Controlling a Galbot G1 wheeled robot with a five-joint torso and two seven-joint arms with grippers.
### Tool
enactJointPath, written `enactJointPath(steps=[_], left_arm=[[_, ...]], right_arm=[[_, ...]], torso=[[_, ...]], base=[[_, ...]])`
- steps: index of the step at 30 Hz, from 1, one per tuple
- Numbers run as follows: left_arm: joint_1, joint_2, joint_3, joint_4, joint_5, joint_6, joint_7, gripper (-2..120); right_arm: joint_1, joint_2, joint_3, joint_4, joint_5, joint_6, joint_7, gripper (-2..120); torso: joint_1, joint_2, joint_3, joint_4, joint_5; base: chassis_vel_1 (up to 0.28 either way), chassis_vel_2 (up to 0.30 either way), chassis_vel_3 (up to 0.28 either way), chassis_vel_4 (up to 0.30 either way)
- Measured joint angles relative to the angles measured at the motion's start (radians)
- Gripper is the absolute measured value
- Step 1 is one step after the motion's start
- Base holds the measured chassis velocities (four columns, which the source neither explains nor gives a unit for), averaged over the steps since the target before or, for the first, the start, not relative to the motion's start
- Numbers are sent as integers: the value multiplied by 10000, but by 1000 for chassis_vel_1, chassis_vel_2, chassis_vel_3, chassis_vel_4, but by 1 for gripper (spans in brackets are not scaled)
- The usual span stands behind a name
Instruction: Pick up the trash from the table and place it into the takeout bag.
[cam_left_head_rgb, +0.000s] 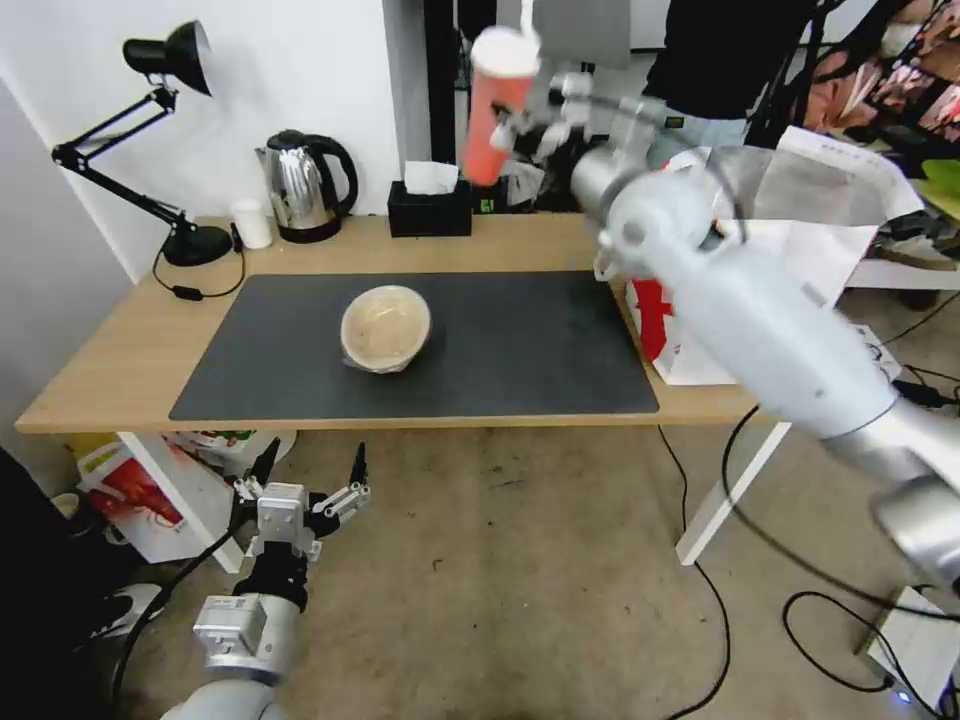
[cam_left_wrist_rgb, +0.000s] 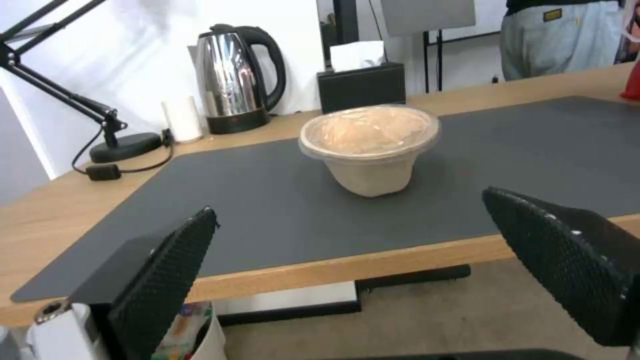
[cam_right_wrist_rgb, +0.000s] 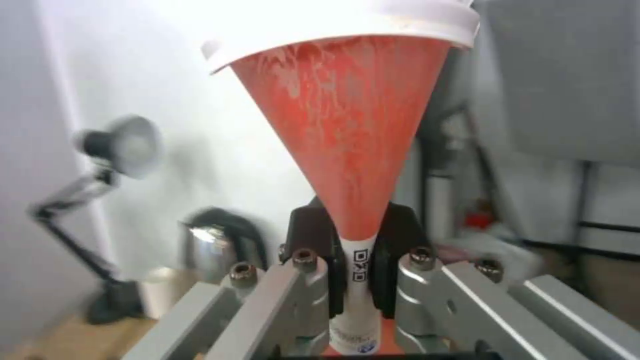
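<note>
Nearest you, the left gripper (cam_left_head_rgb: 310, 470) is held just in front of the light-wood table (cam_left_head_rgb: 110, 370), fingers spread apart. Farther off, the tan round lidded bowl (cam_left_head_rgb: 386, 327) is sitting on the dark grey mat (cam_left_head_rgb: 520, 350) (near its middle). Beyond, your right gripper (cam_left_head_rgb: 525, 125) is clamping the tall red drink cup (cam_left_head_rgb: 497, 105) high above the table's far edge, left of the white takeout bag (cam_left_head_rgb: 800, 250).

Red cup (cam_left_head_rgb: 495, 105), white lid (cam_left_head_rgb: 505, 48).
The bowl (cam_left_head_rgb: 386, 327) was tan on a dark grey mat (cam_left_head_rgb: 520, 340); the bag (cam_left_head_rgb: 680, 335) white with a red panel.
</note>
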Motion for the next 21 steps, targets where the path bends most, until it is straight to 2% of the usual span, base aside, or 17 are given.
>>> enactJointPath(steps=[1, 2, 5, 6, 13, 14, 17, 21], left_arm=[[0, 0, 0, 0, 0, 0, 0, 100], [0, 0, 0, 0, 0, 0, 0, 100], [1, 0, 0, 0, 0, 0, 0, 100], [1, 0, 0, 0, 0, 0, 0, 100], [0, 0, 0, 0, 0, 0, 0, 100], [0, 0, 0, 0, 0, 0, 0, 100], [1, 0, 0, -1, 0, 0, 0, 100], [1, 0, 0, 0, 0, 0, 0, 100]], right_arm=[[0, -250, 70, 180, 18, -381, 186, 6], [0, -250, 70, 180, 18, -381, 186, 6], [-218, -897, 151, 587, 46, -866, 488, 6], [-218, -897, 151, 587, 46, -866, 488, 6], [-718, -2299, 634, 1140, 29, -1152, 663, 6], [-718, -2299, 634, 1140, 29, -1152, 663, 6], [-1128, -3086, 979, 1471, 50, -1179, 628, 6], [-1378, -3551, 1328, 1520, 144, -1131, 506, 6]], torso=[[0, 0, 0, -2, -1], [0, 0, 0, -2, -1], [0, 0, 0, -5, 4], [0, 0, 0, -5, 4], [0, 0, 0, -2, -1], [0, 0, 0, -2, -1], [-1, 0, 0, -3, 0], [-1, 0, 0, -5, 1]], base=[[0, 0, 0, 0], [0, 0, 0, 0], [0, 0, 0, 0], [0, 0, 0, 0], [0, 0, 0, 0], [0, 0, 0, 0], [0, 0, 0, 0], [0, 0, 0, 0]])
